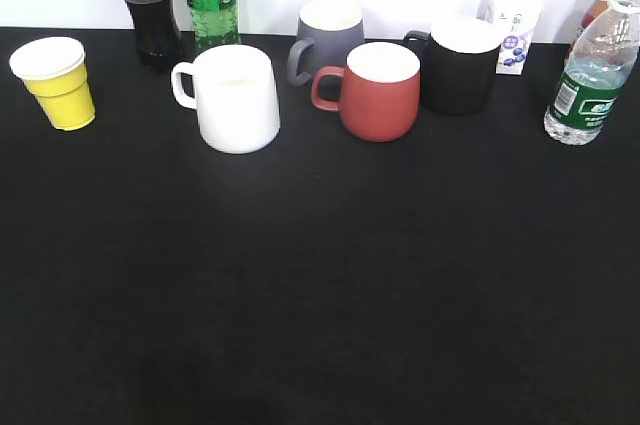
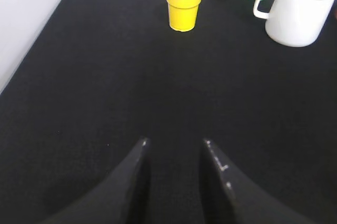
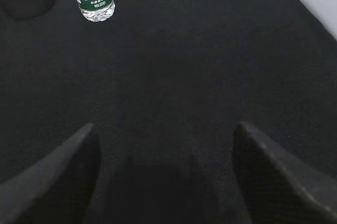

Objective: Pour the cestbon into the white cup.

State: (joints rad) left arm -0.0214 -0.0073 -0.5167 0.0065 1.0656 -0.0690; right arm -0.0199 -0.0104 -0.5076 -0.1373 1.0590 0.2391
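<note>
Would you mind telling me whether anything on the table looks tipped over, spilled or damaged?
Nothing stands out. The cestbon stands upright at the table's right end, and the white cup sits upright among the other mugs. No liquid shows on the black cloth.

Matt black cloth table cover (image 1: pixel 320 295), fine weave, glossy white ceramic cup (image 1: pixel 235 97), clear ribbed plastic cestbon (image 1: pixel 592 70) w/ dark green label, yellow paper cup (image 1: pixel 56 82), matt red mug (image 1: pixel 376 91), matt black gripper fingers (image 3: pixel 279 176).
</note>
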